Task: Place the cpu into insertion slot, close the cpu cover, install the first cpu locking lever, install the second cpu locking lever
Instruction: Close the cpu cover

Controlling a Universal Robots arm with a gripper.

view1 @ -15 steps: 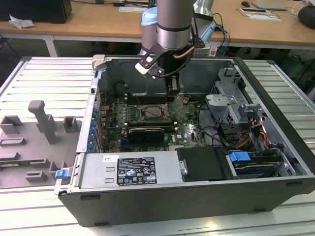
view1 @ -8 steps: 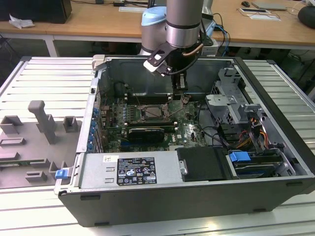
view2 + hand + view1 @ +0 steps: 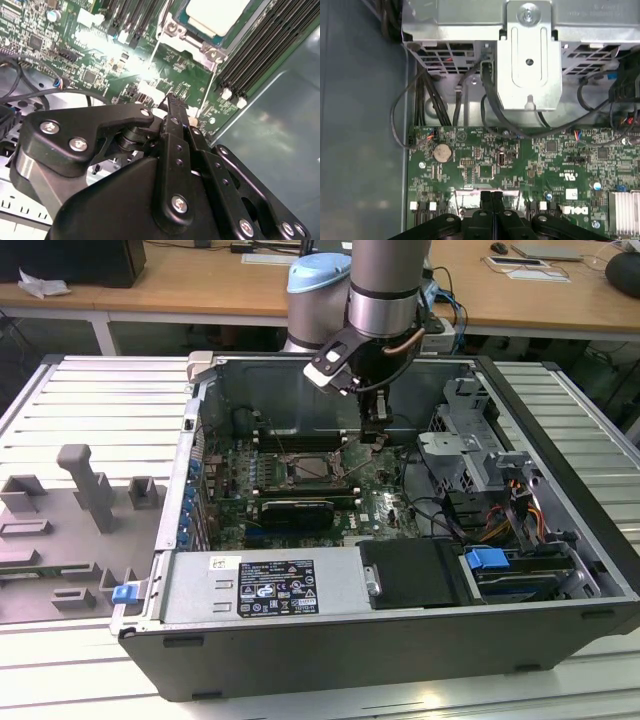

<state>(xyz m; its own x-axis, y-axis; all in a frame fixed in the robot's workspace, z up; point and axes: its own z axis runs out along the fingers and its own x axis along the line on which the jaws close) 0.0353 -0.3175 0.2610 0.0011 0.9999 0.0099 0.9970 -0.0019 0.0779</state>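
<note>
Since the cpu (image 3: 216, 12) lies in the insertion slot (image 3: 290, 472) with the cpu cover (image 3: 192, 44) apparently down, placement looks done; locking levers (image 3: 210, 90) unclear; gripper (image 3: 172, 100), pressed together, hovers beside it.

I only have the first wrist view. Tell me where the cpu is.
Observer: In the second wrist view the cpu lies pale face up, with metal framing along its edge.
Operator: Place the gripper relative to it.
Observer: In the exterior view the gripper hangs inside the case, on the exterior view's right of the insertion slot.
Operator: Name what lies in front of the slot.
Observer: A long black card lies across the board just in front of it in that view.
</note>
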